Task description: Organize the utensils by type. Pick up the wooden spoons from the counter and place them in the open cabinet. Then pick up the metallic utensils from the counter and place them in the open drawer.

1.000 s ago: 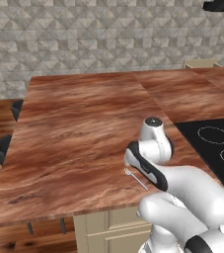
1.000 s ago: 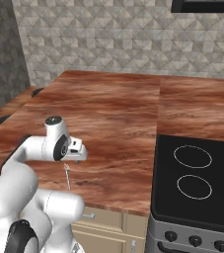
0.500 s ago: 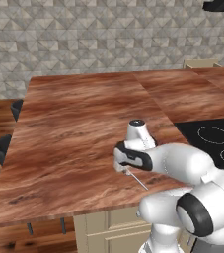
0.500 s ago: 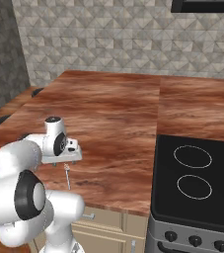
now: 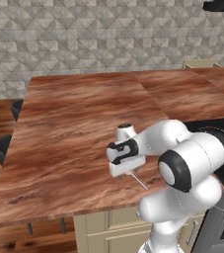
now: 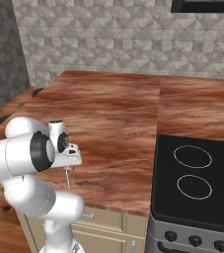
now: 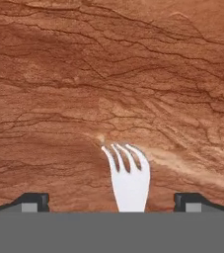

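A silver fork [image 7: 129, 184], one of the metallic utensils, lies flat on the reddish-brown counter [image 7: 108, 74]. Its tines point away from the hand. My gripper [image 7: 111, 201] hangs straight above it, open, with one dark fingertip [image 7: 32, 200] on each side and nothing held. In the left base view the gripper [image 5: 127, 171] points down near the counter's front edge, and the fork's thin handle [image 5: 138, 182] sticks out below it. The right base view shows the gripper [image 6: 68, 165] over the fork's tined head. The wooden spoons, the open cabinet and the open drawer are out of view.
A black stovetop [image 6: 197, 178] with two ring burners lies right of the counter [image 6: 113, 113]. Cream base cabinets [image 6: 103, 227] sit under the front edge. Dark stools [image 5: 2, 148] stand beyond the counter's left side. A tiled wall [image 5: 93, 34] runs behind.
The arm has swung the hand left and lower, bringing it down over the fork near the front edge. The jaws stayed open. The fork has not moved.
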Robot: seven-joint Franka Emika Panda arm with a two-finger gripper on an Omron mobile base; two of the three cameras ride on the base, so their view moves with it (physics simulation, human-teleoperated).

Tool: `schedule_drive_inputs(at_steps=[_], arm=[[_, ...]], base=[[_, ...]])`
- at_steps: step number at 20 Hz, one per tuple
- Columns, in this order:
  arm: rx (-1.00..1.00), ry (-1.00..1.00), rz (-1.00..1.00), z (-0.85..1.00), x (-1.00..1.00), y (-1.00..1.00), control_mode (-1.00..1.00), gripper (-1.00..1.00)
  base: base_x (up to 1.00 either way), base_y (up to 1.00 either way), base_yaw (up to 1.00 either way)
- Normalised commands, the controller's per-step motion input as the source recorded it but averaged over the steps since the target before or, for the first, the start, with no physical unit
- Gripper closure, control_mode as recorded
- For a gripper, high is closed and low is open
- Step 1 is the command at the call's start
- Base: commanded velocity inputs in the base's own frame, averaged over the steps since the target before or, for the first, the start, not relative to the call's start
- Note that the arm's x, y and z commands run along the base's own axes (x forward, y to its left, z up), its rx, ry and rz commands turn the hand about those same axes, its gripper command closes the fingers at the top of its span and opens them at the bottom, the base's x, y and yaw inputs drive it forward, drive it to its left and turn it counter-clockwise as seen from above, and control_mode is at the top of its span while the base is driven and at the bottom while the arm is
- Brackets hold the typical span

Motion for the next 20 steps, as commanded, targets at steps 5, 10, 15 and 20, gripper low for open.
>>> schedule_drive_inputs(at_steps=[5, 10, 15, 20], arm=[[-0.02, 0.07, 0.0, -0.41, 0.18, -0.11, -1.0, -1.0], [0.0, 0.0, 0.0, -0.31, 0.09, -0.03, -1.0, -1.0], [0.0, 0.0, 0.0, -0.34, -0.09, -0.02, -1.0, -1.0], [0.0, -0.11, 0.0, -0.34, -0.44, -0.05, -1.0, -1.0]], base=[[0.0, 0.0, 0.0], [0.0, 0.0, 0.0], [0.0, 0.0, 0.0], [0.0, 0.0, 0.0]])
